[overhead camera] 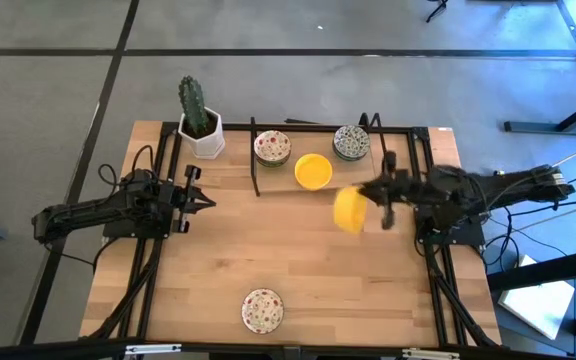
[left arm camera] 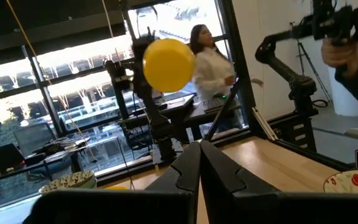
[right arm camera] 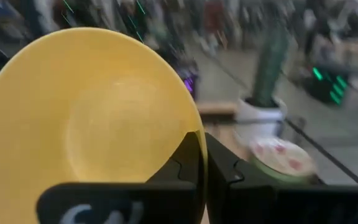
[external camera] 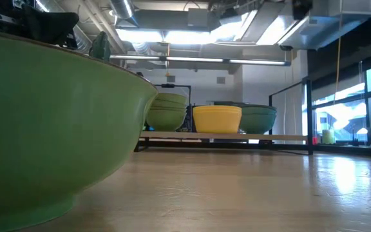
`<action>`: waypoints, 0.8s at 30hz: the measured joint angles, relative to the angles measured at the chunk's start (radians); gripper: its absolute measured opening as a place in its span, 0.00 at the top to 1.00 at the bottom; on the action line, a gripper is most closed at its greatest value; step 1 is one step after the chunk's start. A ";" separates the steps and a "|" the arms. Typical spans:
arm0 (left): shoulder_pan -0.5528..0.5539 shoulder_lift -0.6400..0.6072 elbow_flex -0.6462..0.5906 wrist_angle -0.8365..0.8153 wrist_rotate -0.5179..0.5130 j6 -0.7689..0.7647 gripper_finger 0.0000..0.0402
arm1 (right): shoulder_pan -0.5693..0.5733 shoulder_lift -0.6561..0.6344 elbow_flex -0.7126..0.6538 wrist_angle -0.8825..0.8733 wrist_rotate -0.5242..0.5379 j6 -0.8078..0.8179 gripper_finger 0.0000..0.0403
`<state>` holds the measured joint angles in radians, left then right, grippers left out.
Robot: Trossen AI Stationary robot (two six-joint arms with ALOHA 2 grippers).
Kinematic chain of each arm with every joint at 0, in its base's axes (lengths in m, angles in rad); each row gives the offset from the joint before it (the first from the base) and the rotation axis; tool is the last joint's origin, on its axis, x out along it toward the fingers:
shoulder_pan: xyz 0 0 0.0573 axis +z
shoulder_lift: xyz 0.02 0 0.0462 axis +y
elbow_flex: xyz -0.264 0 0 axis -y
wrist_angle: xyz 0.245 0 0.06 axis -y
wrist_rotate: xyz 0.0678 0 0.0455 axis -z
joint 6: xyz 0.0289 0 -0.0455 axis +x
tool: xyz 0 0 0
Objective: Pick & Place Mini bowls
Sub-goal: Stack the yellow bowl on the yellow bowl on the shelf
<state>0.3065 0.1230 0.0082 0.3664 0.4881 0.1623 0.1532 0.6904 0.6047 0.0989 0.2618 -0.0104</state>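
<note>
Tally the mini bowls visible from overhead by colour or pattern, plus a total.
Plain yellow: 2, one on the raised shelf, one held tilted in the right claw
Red floral: 2
Green-grey pattern: 1
Total: 5

a big green bowl side (external camera: 50, 122) fills the near left of the low view, resting on the pale wooden surface (external camera: 250, 193), its rim sloping up toward the left. far across the surface three more bowls stand in a row: a stack of green bowls (external camera: 167, 111) just past the big bowl's rim, a yellow bowl (external camera: 217, 119) in the middle, and a darker green bowl (external camera: 258, 118) partly behind the yellow one. a thin dark frame rail (external camera: 237, 138) runs under them. behind lie bright ceiling lights (external camera: 192, 29), ducts and windows (external camera: 359, 103) at right. the left hand shows dark at the top left.
</note>
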 joint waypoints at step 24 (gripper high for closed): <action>0.000 0.000 0.000 -0.004 0.000 0.000 0.99 | -0.537 0.999 1.204 -1.175 -0.158 -0.116 0.99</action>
<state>0.3069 0.1230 0.0082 0.3622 0.4885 0.1623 -0.3839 1.6898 1.8088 -1.0764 0.1040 -0.1266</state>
